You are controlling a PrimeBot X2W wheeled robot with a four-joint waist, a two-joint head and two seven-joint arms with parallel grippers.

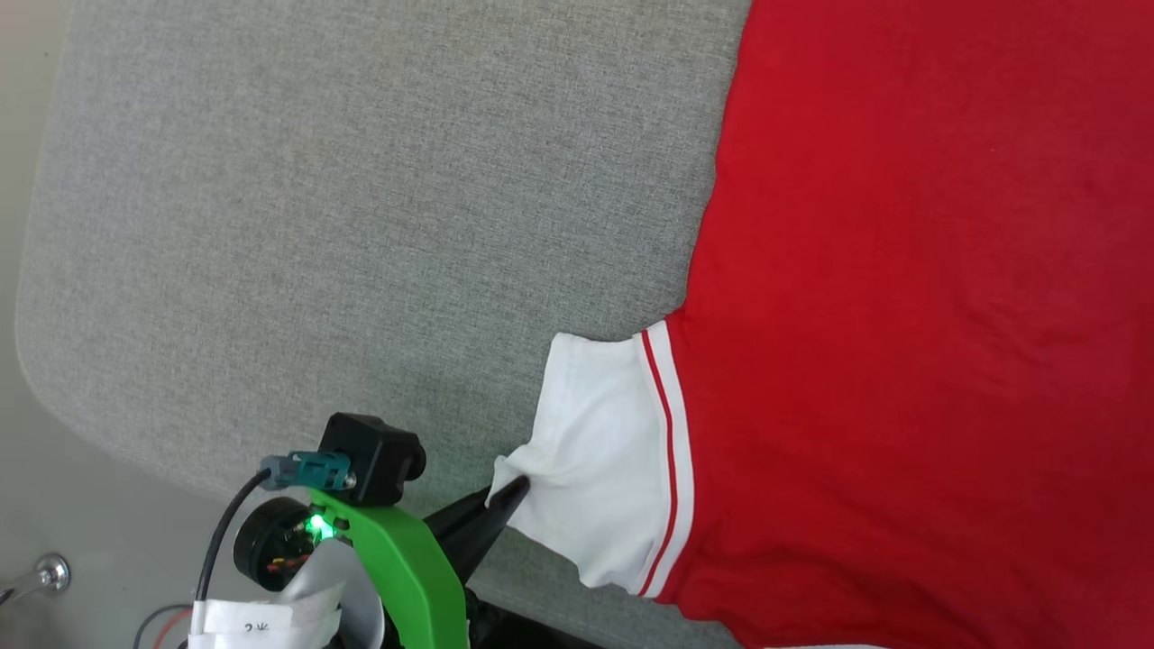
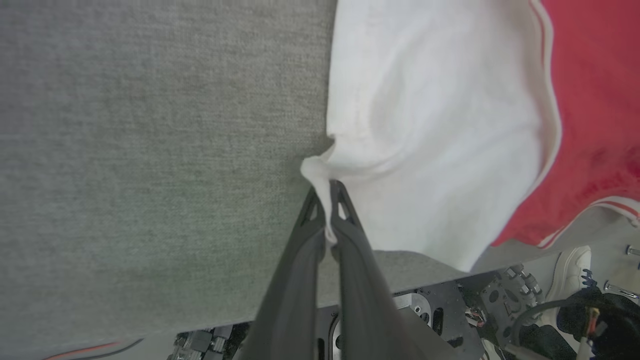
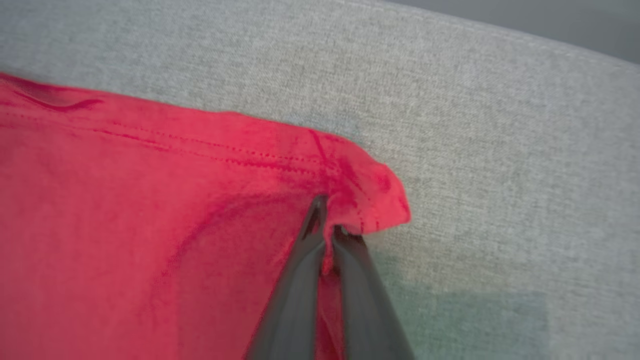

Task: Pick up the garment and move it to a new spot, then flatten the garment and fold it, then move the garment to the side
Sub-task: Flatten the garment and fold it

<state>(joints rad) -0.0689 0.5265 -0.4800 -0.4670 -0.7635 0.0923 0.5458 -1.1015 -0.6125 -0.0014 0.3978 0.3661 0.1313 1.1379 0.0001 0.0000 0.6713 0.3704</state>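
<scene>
Red garment (white sleeve), left tool gripping sleeve, right tool gripping hem.

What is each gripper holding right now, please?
Left gripper: shut on the white sleeve of the red jersey T-shirt.
Right gripper: shut on its red hem corner.

Matt red-and-white cloth garment on rough woven grey fabric surface.

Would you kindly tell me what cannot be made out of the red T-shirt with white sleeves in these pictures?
Head view: red T-shirt with white sleeves, cut off at right and bottom edges.
Left wrist view: pinched sleeve edge, hidden inside left gripper.
Right wrist view: pinched hem corner, hidden inside right gripper, blurred.
</scene>
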